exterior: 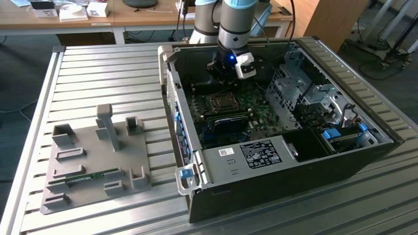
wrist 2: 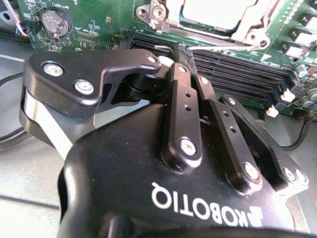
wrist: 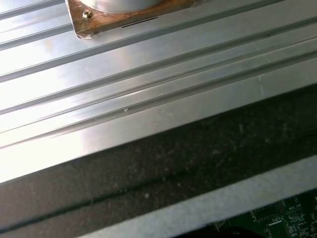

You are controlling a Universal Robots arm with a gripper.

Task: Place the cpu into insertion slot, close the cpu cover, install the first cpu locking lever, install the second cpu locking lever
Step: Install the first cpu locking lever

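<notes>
Second wrist view puts the black, jointed robot hand (wrist 2: 171, 62) in the middle of the frame, its fingers (wrist 2: 183, 106) drawn together with nothing seen between them, tips hanging just over the long black memory slots (wrist 2: 233, 74) of the green motherboard (wrist 2: 99, 20). Beyond the tips, at the top of that frame, lies the dull silver-grey square cpu (wrist 2: 218, 10), seated in the insertion slot with the thin silvery metal cpu cover (wrist 2: 247, 32) lying around it; whether the levers are latched cannot be told. A round coin battery (wrist 2: 56, 21) sits at the upper left of the board. Exterior view shows the hand (exterior: 227, 78) lowered inside the open black computer case (exterior: 274, 196), just above the square dark insertion slot (exterior: 222, 102) near the frame's centre. The case lies on a ribbed aluminium bench (exterior: 98, 73), and a grey plastic fixture tray (exterior: 91, 166) stands well apart at the lower left. First wrist view looks along the bench's ribbed aluminium (wrist: 148, 74), with a strip of dark case wall (wrist: 173, 168) below it.
</notes>
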